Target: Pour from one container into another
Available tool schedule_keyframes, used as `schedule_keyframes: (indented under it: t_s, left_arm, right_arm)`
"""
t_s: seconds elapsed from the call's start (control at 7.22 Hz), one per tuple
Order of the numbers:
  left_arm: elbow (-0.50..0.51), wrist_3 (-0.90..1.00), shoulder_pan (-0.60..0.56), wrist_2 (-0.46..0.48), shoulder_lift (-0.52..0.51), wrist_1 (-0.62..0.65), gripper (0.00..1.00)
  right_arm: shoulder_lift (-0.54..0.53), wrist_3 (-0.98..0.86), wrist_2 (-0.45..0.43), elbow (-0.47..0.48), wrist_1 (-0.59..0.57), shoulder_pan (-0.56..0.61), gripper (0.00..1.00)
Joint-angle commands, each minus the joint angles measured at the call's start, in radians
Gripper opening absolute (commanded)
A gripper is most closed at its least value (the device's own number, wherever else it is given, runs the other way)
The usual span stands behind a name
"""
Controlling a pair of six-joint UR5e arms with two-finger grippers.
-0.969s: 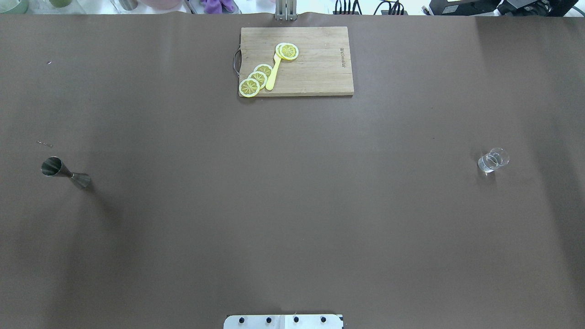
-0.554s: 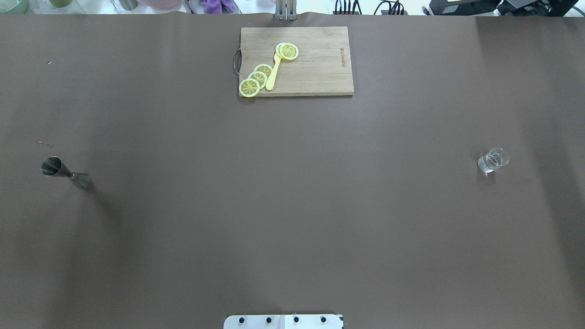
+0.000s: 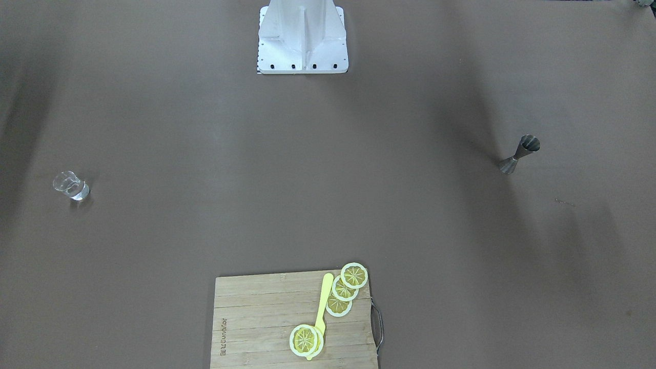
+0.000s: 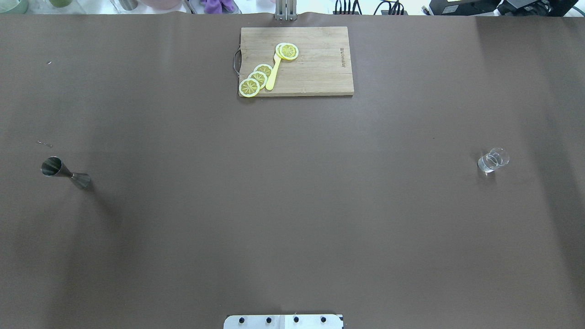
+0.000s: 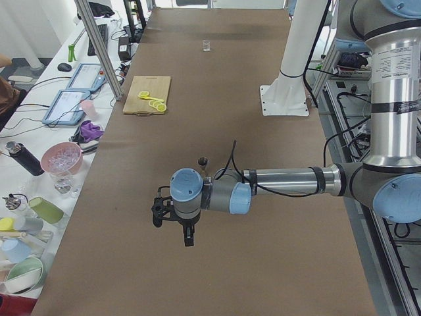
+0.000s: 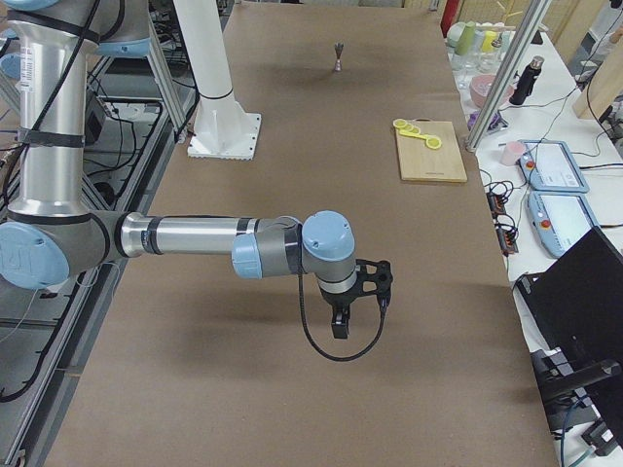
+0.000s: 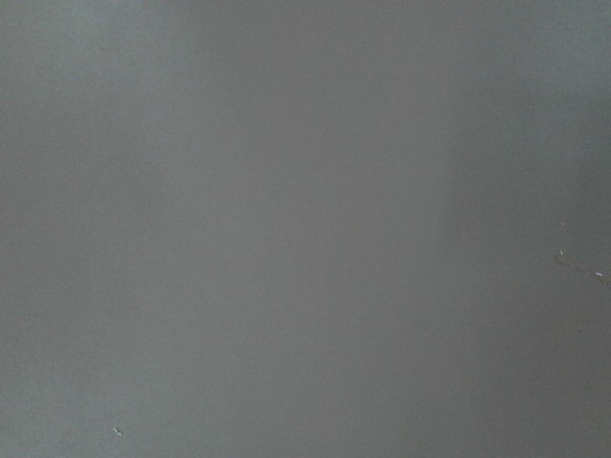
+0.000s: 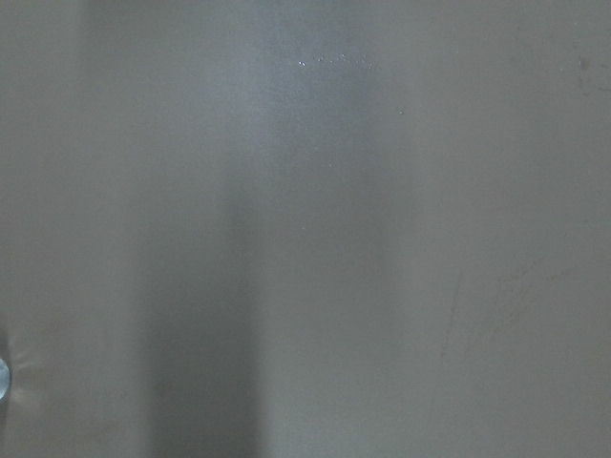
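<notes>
The metal jigger (image 4: 65, 172) was stood at the overhead frame's left edge and the clear glass (image 4: 493, 160) at its right edge, presumably one per arm. The left pincer (image 5: 174, 216) and right pincer (image 6: 362, 284) were suspended above the surface (image 4: 292, 205). Their opening could not be determined.

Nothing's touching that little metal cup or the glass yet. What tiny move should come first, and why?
Probably the left arm should bring its jaws over the jigger and lower them around it. The jigger stands untouched on the robot's left, the glass far off on its right, so one likely has to be carried to the other.
</notes>
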Motion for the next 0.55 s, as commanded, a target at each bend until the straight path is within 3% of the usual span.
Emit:
schedule_keyframes:
  t_s: [0.0, 0.14, 0.42]
  left_arm:
    - [-0.003, 0.000, -0.001, 0.000, 0.000, 0.002, 0.98]
    - [-0.035, -0.008, 0.004, 0.000, 0.003, 0.028, 0.98]
    - [-0.141, -0.197, 0.044, 0.000, 0.009, 0.109, 0.98]
  right_arm:
    - [0.000, -0.119, 0.001, -0.025, 0.019, -0.001, 1.00]
    - [0.000, -0.182, 0.017, -0.042, 0.021, -0.001, 1.00]
    - [0.002, -0.306, 0.099, -0.061, 0.019, 0.004, 1.00]
